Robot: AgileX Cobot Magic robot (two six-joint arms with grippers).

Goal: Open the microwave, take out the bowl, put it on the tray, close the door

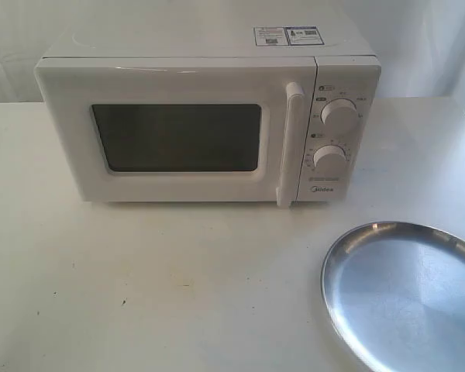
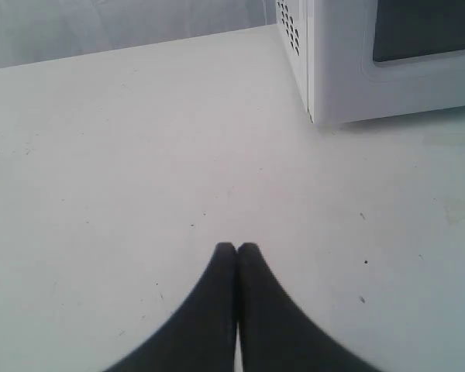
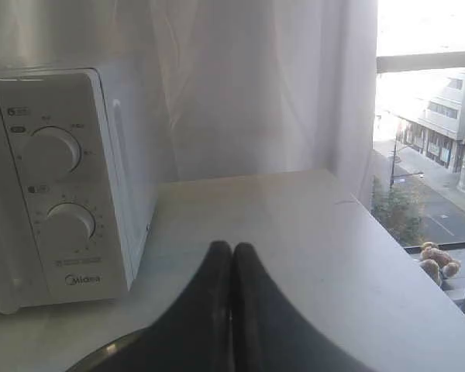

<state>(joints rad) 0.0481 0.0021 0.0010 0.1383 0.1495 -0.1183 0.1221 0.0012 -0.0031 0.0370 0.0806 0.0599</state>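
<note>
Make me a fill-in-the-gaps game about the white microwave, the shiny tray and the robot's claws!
1. The door of the microwave is ____, not open.
2. Beside the door, the microwave has ____ round white knobs.
3. The shape of the silver tray is ____.
4. The left gripper and the right gripper are both ____, with nothing between their fingers.

Missing words: closed; two; round; shut

table point(image 1: 178, 287): white, a few dark specks | curtain point(image 3: 256, 85): sheer white, hanging along the far edge | window point(image 3: 426, 155): street and buildings outside | brown fuzzy thing point(image 3: 438, 260) by the glass, can't tell what
</note>
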